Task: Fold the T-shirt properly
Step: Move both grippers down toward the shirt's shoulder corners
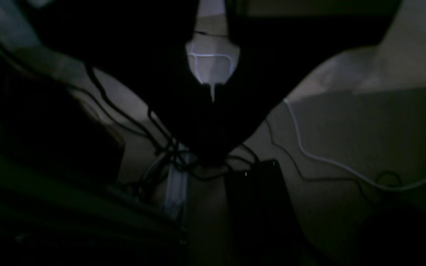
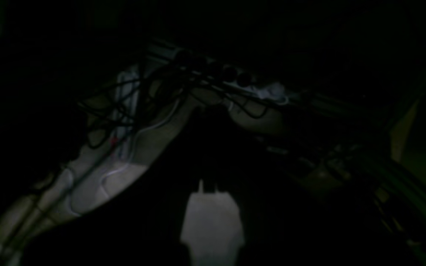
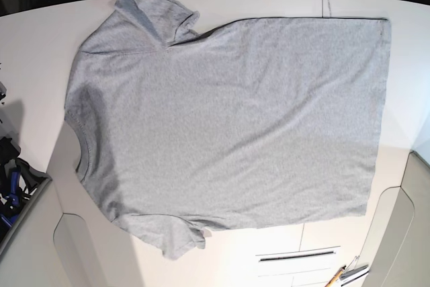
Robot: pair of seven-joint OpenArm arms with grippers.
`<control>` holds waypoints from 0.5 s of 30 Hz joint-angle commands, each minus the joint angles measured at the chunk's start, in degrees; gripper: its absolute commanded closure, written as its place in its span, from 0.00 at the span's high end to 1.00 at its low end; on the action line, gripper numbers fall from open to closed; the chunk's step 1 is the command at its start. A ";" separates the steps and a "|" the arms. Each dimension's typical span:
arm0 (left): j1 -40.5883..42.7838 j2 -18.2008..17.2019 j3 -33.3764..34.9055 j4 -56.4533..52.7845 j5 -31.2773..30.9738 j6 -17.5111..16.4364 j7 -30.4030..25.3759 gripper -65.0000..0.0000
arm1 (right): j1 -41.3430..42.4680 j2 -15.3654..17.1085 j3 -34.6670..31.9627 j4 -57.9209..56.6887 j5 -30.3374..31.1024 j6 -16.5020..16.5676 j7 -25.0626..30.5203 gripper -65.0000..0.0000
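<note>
On the table [image 3: 27, 45], the T-shirt [image 3: 228, 126] lies flat, seemingly plain-side up, neck leftward.

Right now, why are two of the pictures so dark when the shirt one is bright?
Base view: bright and even; the T-shirt lies sharp on the white table, with soft shadow near its collar. Left wrist view: very dim and murky, only cables and pale patches show. Right wrist view: darker still, mostly black, details blurred.

T-shirt [image 3: 228, 126] flat on table [image 3: 40, 38]

Dark view: tangled cables [image 2: 131, 107] over pale floor [image 2: 124, 177]
</note>
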 commanded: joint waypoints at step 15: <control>28.33 -16.26 -8.35 34.77 -18.88 -19.76 13.73 0.00 | -32.63 16.79 2.36 52.92 6.29 0.00 -6.27 0.00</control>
